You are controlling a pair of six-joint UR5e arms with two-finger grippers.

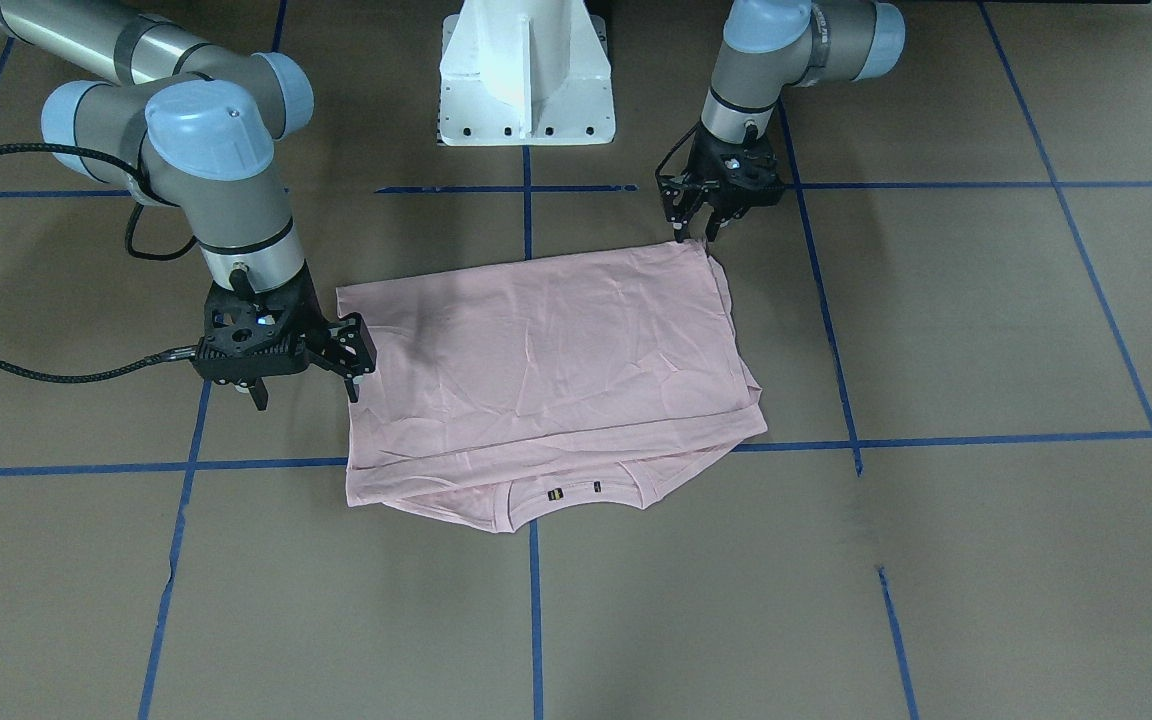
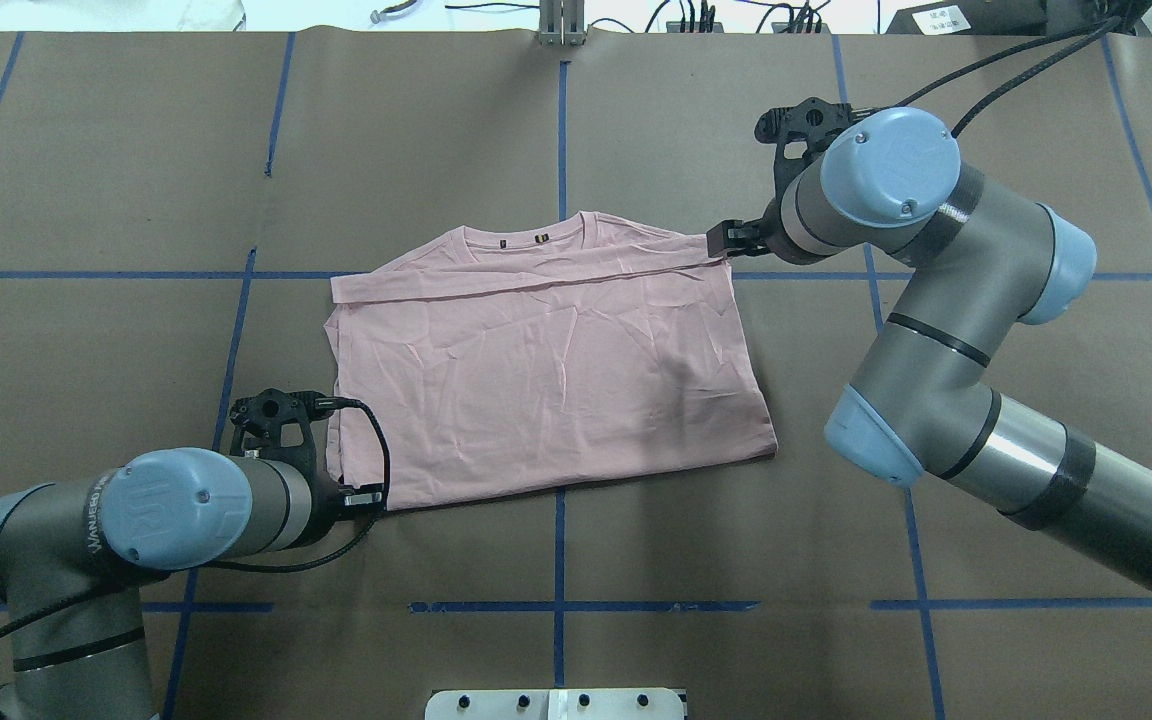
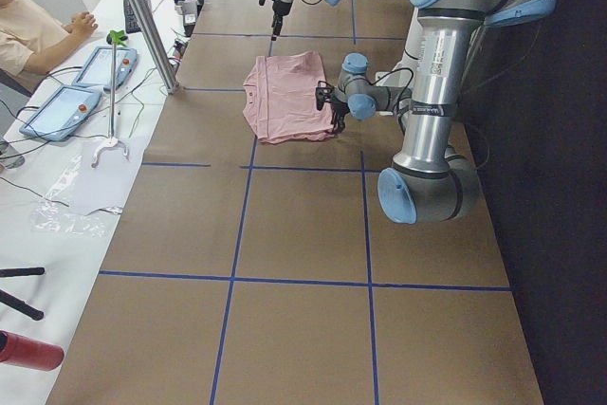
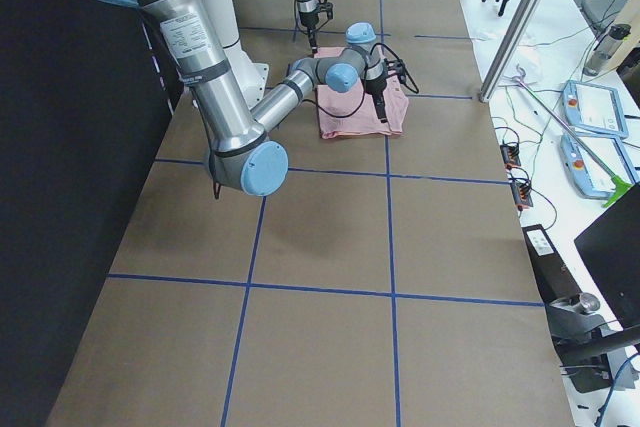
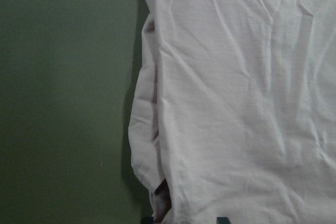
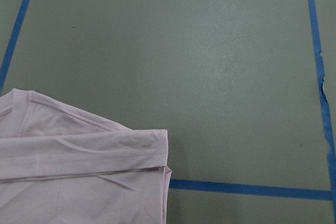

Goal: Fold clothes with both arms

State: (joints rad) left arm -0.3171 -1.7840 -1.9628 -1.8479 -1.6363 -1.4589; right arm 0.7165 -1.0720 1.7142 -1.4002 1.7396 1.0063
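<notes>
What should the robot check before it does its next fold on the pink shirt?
1. T-shirt lying flat: ok.
2. Left claw at the shirt corner nearest the robot: ok.
3. Left claw gripping the cloth: not ok, it is open.
4. Right claw at the opposite far corner: ok.
5. Right claw gripping the cloth: cannot tell.
6. Folded layers lined up at the edges: not ok, lower layers stick out.

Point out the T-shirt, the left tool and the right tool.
T-shirt [image 1: 556,340]: front-facing view, middle of top layer.
left tool [image 1: 696,235]: front-facing view, between its fingertips.
right tool [image 1: 356,380]: front-facing view, at its fingertips.
</notes>
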